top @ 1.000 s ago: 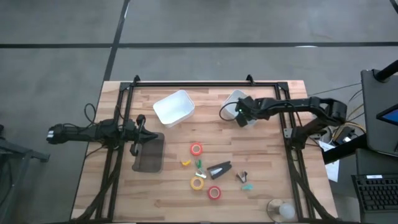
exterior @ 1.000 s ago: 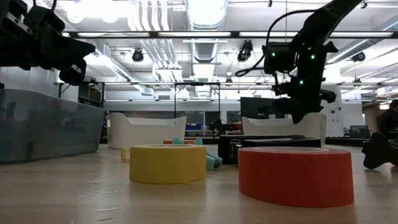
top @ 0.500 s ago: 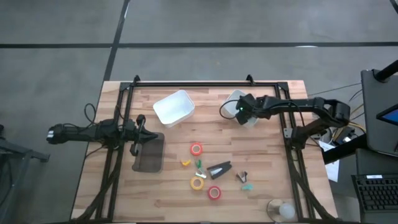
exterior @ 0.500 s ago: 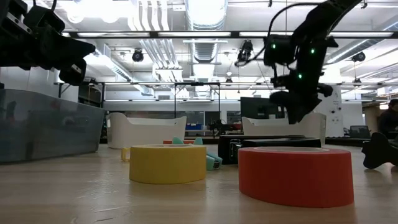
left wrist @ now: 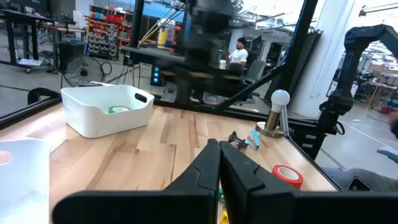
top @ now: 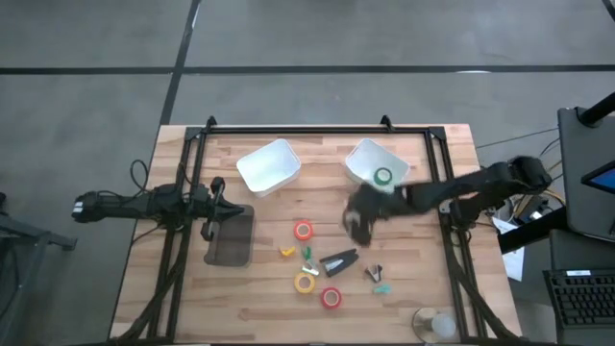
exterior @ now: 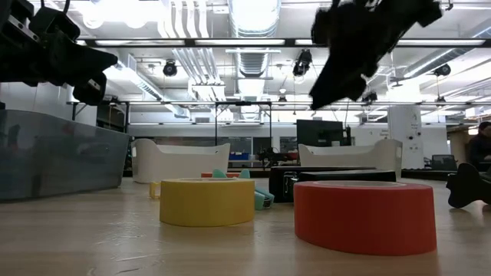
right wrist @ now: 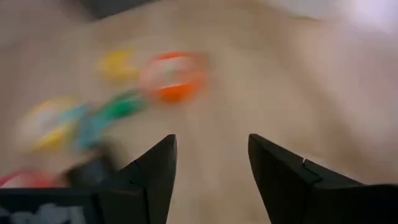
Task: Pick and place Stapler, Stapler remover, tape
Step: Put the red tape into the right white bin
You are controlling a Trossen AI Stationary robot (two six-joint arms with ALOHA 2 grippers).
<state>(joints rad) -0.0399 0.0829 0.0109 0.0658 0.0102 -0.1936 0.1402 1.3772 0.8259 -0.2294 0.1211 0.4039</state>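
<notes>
The black stapler (top: 338, 261) lies near the table's middle. Around it lie orange tape (top: 304, 230), yellow tape (top: 306, 283), red tape (top: 331, 297) and small claw-shaped stapler removers, one yellow (top: 286, 252) and one teal (top: 382, 286). Green tape (top: 383, 177) lies inside the far-right white bin (top: 363, 154). My right gripper (top: 354, 229) hovers open above the table, just right of the orange tape (right wrist: 173, 76), holding nothing. My left gripper (top: 219, 197) waits shut at the table's left, above a dark bin.
A second white bin (top: 267, 166) stands at the far middle. A dark see-through bin (top: 231, 237) sits under my left gripper. A small round-topped object (top: 434, 325) stands at the near right corner. Black frame rails run along the table's left, right and far edges.
My right gripper has swung from above the far-right white bin toward the table's middle and near edge, tipping from straight down to a slant. The green tape now shows lying in that bin.
</notes>
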